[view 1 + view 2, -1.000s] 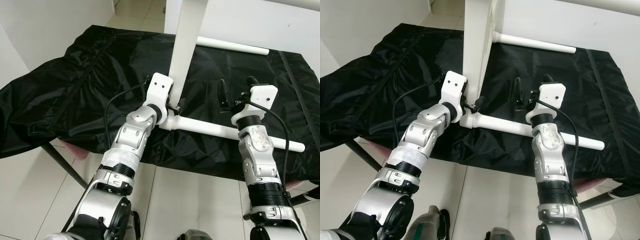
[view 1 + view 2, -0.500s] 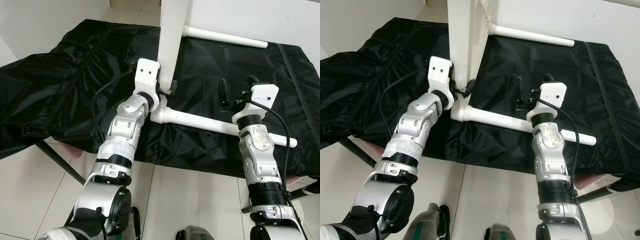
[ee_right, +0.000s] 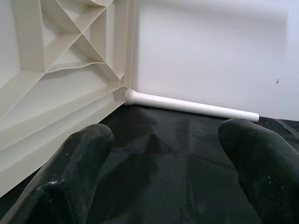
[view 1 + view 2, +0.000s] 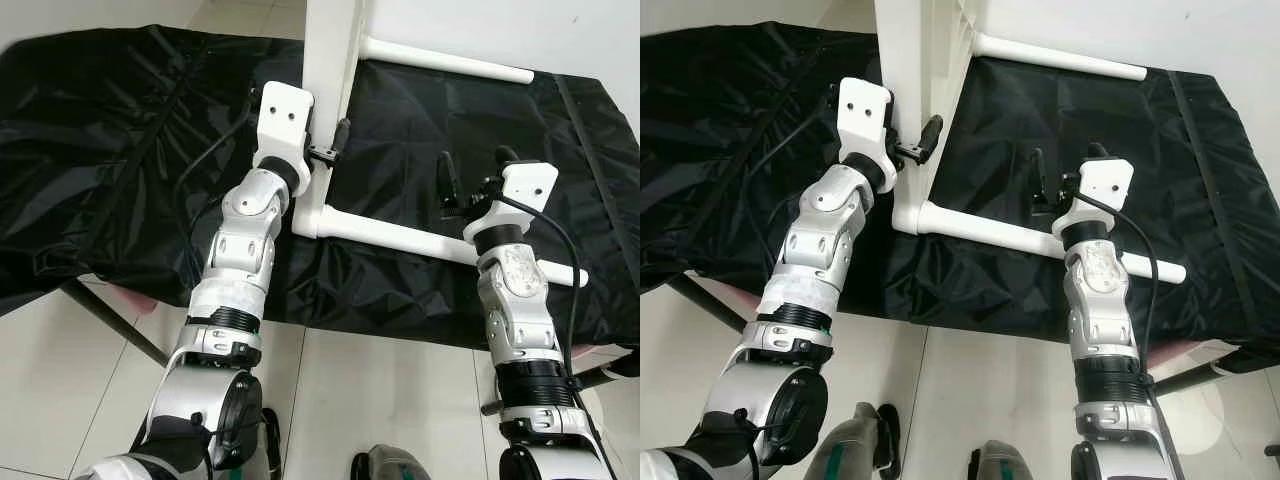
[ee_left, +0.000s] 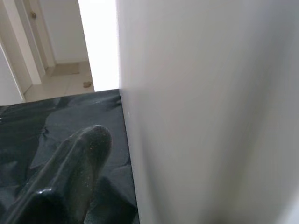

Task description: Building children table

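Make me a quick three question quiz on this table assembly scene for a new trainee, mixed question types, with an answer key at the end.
1. True or false: the left gripper grips the edge of the upright white tabletop panel.
2. The black cover carries how many white table legs attached to the panel? A) one B) two C) four
3. Fill in: the right gripper is ____, hovering above the near leg and holding nothing.

Key
1. True. Its fingers straddle the panel edge.
2. B. The near leg and the far leg, both lying flat.
3. Open. In the right wrist view the fingers are spread apart, with only cover between them.
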